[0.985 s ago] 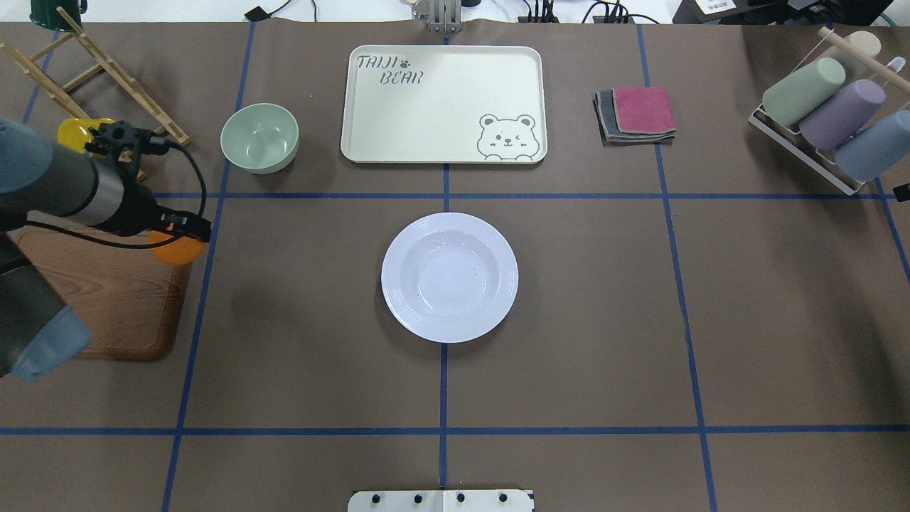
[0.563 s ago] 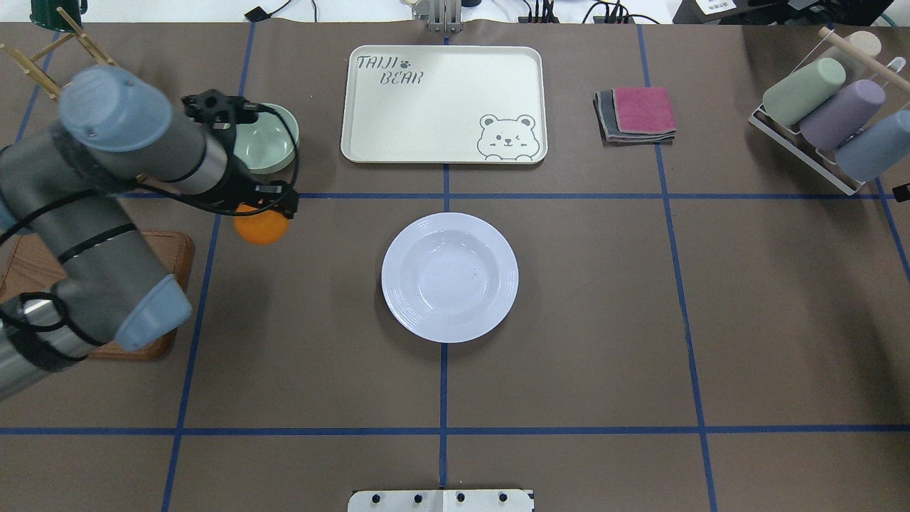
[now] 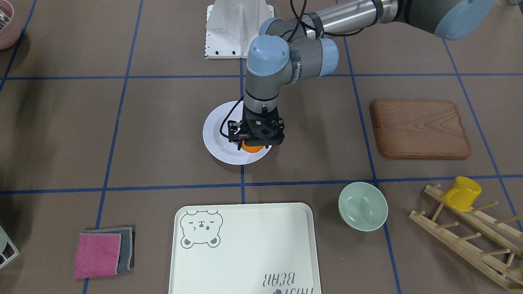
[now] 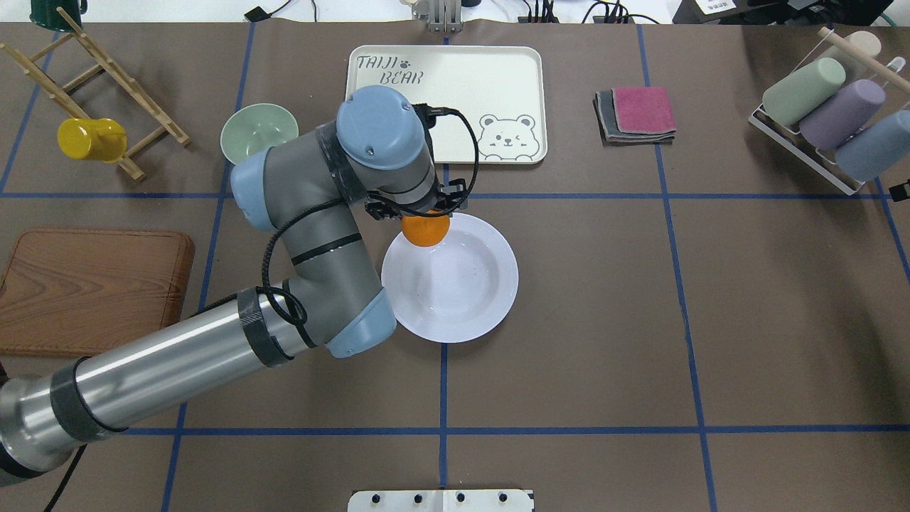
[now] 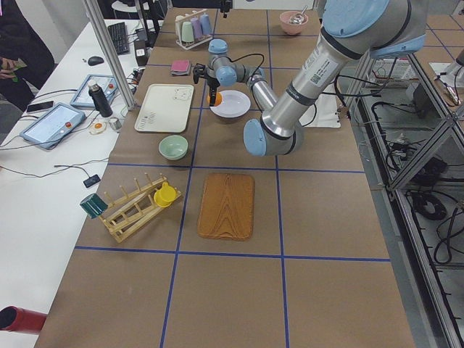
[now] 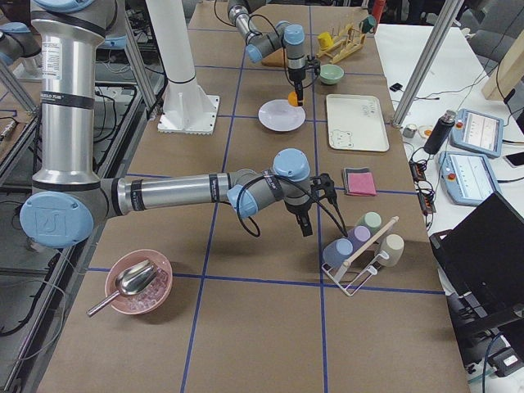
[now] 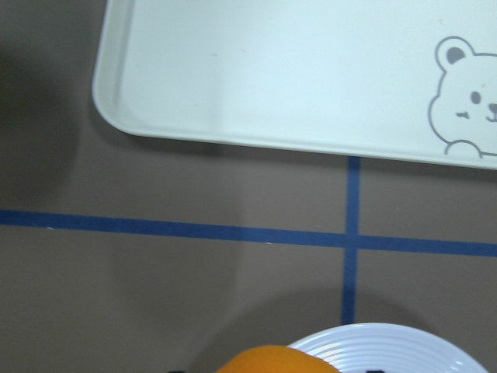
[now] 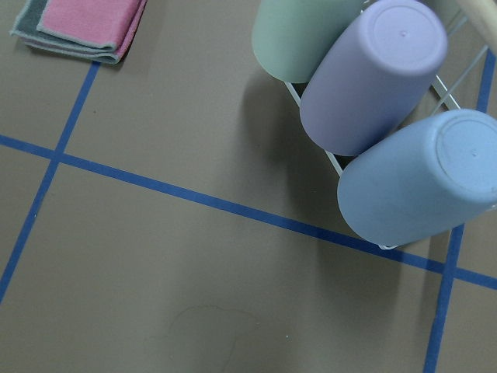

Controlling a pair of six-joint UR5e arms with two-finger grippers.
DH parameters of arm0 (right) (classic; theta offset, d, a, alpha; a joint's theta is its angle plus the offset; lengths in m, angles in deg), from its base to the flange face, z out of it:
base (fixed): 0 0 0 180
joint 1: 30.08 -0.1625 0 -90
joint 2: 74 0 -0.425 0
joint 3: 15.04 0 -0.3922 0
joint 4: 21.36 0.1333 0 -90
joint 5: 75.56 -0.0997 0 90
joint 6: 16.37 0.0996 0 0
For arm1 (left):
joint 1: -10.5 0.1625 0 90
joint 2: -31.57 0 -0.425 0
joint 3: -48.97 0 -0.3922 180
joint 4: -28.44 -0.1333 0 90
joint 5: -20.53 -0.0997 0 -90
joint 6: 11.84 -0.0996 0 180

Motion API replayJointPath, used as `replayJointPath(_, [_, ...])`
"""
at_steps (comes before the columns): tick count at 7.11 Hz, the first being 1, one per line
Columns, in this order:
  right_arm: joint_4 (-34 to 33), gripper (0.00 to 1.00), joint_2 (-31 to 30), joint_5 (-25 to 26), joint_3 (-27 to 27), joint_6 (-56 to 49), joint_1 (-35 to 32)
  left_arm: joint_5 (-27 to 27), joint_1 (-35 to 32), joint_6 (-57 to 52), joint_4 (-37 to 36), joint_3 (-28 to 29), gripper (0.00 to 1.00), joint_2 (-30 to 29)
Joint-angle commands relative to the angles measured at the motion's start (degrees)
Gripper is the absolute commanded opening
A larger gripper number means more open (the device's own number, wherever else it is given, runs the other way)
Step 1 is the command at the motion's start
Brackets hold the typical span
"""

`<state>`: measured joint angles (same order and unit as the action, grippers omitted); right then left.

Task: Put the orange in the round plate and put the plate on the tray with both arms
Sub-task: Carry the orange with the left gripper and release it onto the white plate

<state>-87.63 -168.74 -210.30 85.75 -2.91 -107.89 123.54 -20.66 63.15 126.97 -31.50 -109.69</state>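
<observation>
My left gripper (image 3: 254,141) is shut on the orange (image 4: 425,230), a small bright-orange fruit. It holds the fruit over the tray-side part of the white round plate (image 4: 458,288) at the table's middle. In the left wrist view the orange (image 7: 272,362) shows at the bottom edge, beside the plate's ridged rim (image 7: 392,350). The cream tray (image 4: 498,78) with the bear drawing lies just beyond the plate with nothing on it. My right gripper (image 6: 304,226) hangs low near the cup rack. It is open.
A pale green bowl (image 4: 259,135) sits left of the tray. A wooden board (image 4: 92,288) lies at the left, and behind it a wooden rack holds a yellow cup (image 4: 89,139). Folded cloths (image 4: 636,114) and a cup rack (image 4: 825,114) are on the right.
My left arm has swung right from over the wooden board to over the plate's far rim, with the orange held in its gripper the whole way.
</observation>
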Motion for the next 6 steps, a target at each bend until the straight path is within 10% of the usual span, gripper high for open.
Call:
replayJointPath(1, [0.0,1.0,0.0,0.0,0.0,0.0,0.0,-3.8,4.2,0.7,0.4,1.5,0.23,-1.0])
replayJointPath(4, [0.1,1.0,0.0,-0.2,0.0,0.2,0.0,-4.3,6.5,0.3,0.4,1.5,0.98,-0.3])
replayJointPath(6, [0.2,1.0,0.1,-0.4,0.3,0.9,0.0,-4.0,5.2,0.1,-0.2,-1.5,0.99,-0.1])
